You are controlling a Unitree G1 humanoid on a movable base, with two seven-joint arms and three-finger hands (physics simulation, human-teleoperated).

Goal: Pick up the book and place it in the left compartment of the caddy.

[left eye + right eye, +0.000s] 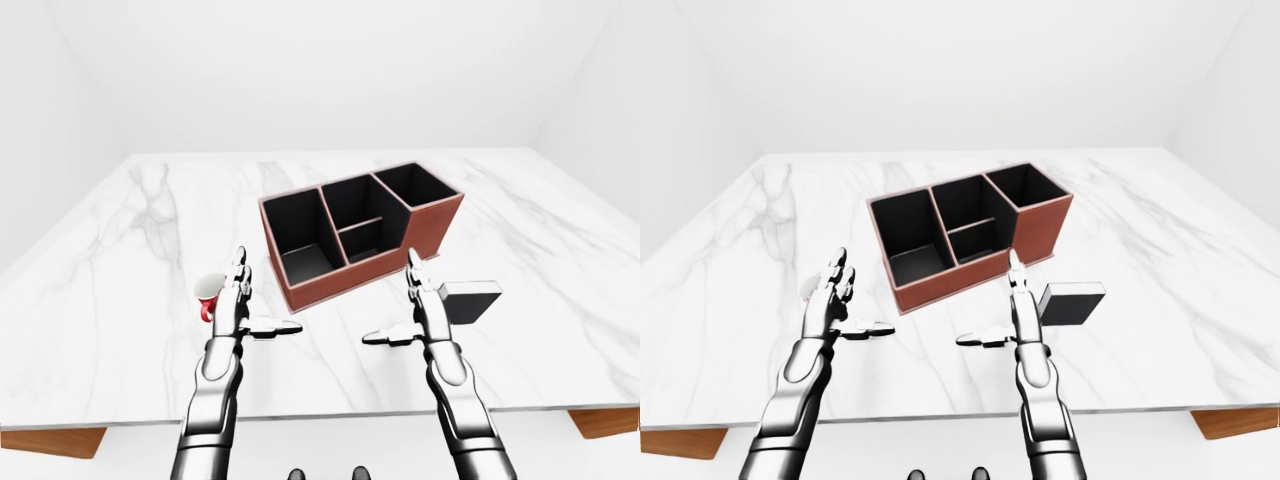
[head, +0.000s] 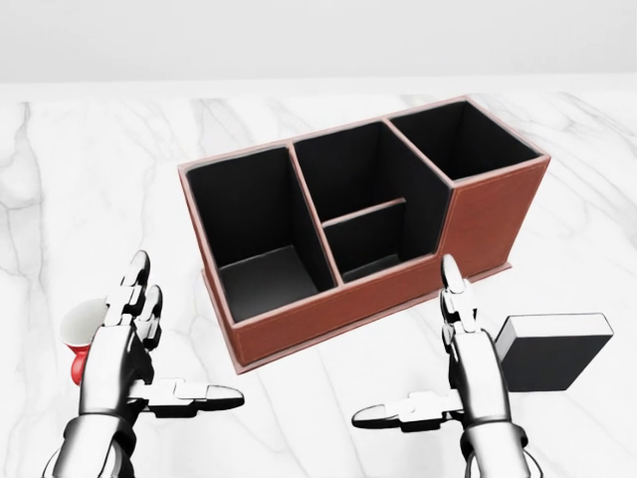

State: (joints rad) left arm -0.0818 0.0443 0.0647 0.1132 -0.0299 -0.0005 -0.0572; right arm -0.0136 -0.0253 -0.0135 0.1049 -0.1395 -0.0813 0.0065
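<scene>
The book point(image 2: 555, 351) is black with a white page edge and stands upright on the marble table, right of my right hand. The caddy point(image 2: 358, 224) is brown outside, black inside, set at an angle; its left compartment point(image 2: 261, 239) is empty. My right hand point(image 2: 438, 368) is open, fingers pointing up, thumb out to the left, just left of the book and apart from it. My left hand point(image 2: 149, 358) is open at the lower left, below the caddy's left end, empty.
A small red and white cup point(image 2: 80, 344) stands on the table point(image 1: 120, 230) just behind my left hand. The caddy also has a middle part split in two and a taller right compartment point(image 2: 468, 139). White walls surround the table.
</scene>
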